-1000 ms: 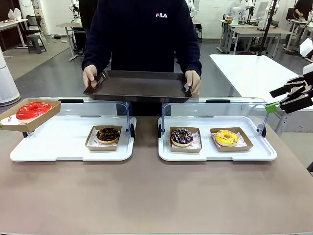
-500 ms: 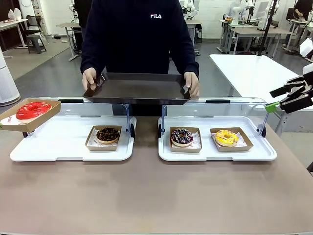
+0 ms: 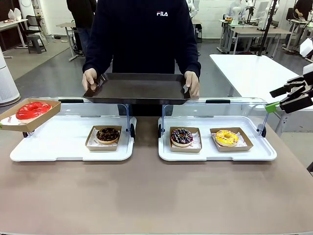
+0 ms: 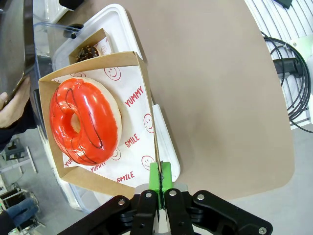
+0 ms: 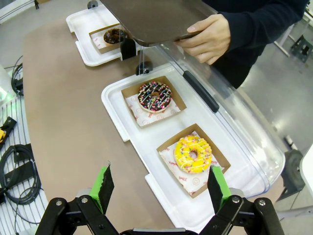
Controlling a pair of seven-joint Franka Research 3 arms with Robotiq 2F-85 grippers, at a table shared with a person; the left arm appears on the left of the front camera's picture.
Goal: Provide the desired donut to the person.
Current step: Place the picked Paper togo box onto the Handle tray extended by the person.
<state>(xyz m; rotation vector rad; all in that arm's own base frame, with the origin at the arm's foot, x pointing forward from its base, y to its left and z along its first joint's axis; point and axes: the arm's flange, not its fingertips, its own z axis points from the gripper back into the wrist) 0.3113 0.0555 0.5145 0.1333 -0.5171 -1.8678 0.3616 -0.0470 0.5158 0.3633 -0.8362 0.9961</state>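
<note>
A red glazed donut (image 3: pixel 33 109) lies in an open cardboard box (image 3: pixel 34 123) that hangs tilted over the left end of the left white tray (image 3: pixel 58 149). In the left wrist view my left gripper (image 4: pixel 160 172) is shut on the box's wall (image 4: pixel 146 117), with the red donut (image 4: pixel 84 122) on printed paper inside. My right gripper (image 3: pixel 289 96) hangs open at the far right, above and beside the right white tray (image 3: pixel 215 154); its fingers (image 5: pixel 104 187) stand wide apart with nothing between them. The person (image 3: pixel 142 39) stands at the far side and holds a dark tray (image 3: pixel 137 89) with both hands.
A chocolate donut (image 3: pixel 107 134) sits boxed on the left tray. A sprinkled donut (image 3: pixel 182 136) and a yellow donut (image 3: pixel 227 137) sit boxed on the right tray. Clear lids (image 3: pixel 215 110) stand open behind both trays. The brown tabletop (image 3: pixel 156 196) in front is bare.
The person has shifted slightly behind the dark tray, which stays about where it was. Neither gripper nor the red donut's box has moved.
</note>
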